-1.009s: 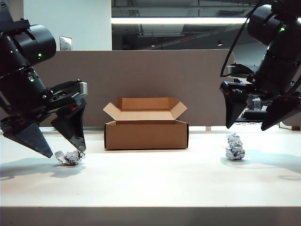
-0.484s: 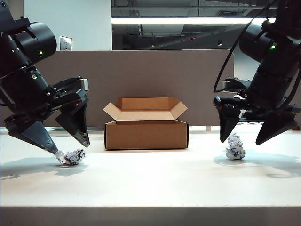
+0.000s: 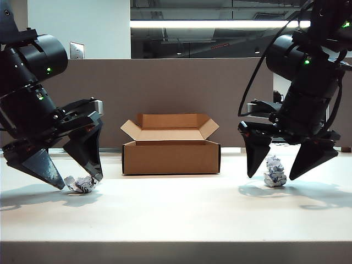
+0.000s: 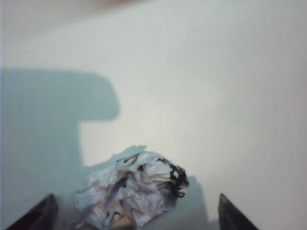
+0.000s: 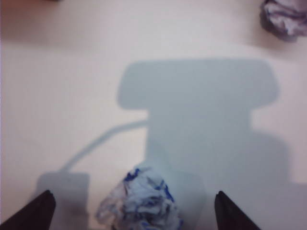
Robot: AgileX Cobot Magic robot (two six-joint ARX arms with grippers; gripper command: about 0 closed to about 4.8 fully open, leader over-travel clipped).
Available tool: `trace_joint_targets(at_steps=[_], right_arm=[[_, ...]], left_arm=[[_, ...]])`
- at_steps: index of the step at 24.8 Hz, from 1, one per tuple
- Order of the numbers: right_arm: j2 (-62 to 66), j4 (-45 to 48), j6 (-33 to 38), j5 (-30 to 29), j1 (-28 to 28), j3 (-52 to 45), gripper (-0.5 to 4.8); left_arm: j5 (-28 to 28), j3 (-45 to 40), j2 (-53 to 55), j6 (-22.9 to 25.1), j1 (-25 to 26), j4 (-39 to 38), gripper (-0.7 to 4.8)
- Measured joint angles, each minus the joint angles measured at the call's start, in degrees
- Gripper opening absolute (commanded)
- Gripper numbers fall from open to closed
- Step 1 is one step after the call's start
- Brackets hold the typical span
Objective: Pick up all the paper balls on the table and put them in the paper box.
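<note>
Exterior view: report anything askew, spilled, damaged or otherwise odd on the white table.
Nothing stands out. The brown cardboard paper box sits square with flaps open. Two crumpled white paper balls lie on the white table, one between each open gripper's fingers: left gripper, right gripper.

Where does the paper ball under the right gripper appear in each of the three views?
Exterior view: the right paper ball lies on the table, right of the paper box, between the open right gripper's fingers.
Right wrist view: the same ball, low in the middle, between the dark fingertips.
Left wrist view: not in it; that one shows the other ball.
Shared landmark: its blue print marks.
</note>
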Motion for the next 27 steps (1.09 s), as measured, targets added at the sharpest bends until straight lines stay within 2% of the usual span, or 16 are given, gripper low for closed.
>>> trace_joint_targets(at_steps=[8, 10, 17, 18, 19, 20, 27], right_arm=[[0.0, -1.38, 0.0, 0.44, -0.07, 0.02, 4.47], [0.0, -1.27, 0.02, 0.44, -0.07, 0.0, 4.1], [1.07, -0.52, 0.0, 0.52, -0.04, 0.11, 3.76], [1.27, -0.33, 0.0, 0.59, -0.04, 0.15, 3.5], [1.7, -0.13, -0.02, 0.94, -0.04, 0.46, 3.2], [2.05, 0.35, -0.04, 1.07, -0.11, 0.55, 3.11], [2.25, 0.33, -0.07, 1.38, -0.22, 0.66, 3.03]], left_arm=[[0.0, 0.0, 0.02, 0.0, 0.0, 0.44, 4.26], [0.0, 0.0, 0.02, 0.0, 0.0, 0.44, 4.26], [0.02, 0.0, 0.07, 0.0, 0.0, 1.16, 4.25], [0.0, 0.0, 0.07, 0.0, 0.0, 1.46, 4.18], [0.07, 0.0, 0.04, 0.0, 0.0, 2.12, 3.64], [0.28, 0.0, 0.04, 0.0, 0.0, 2.49, 3.47], [1.51, 0.0, 0.07, -0.02, 0.0, 1.11, 3.39]])
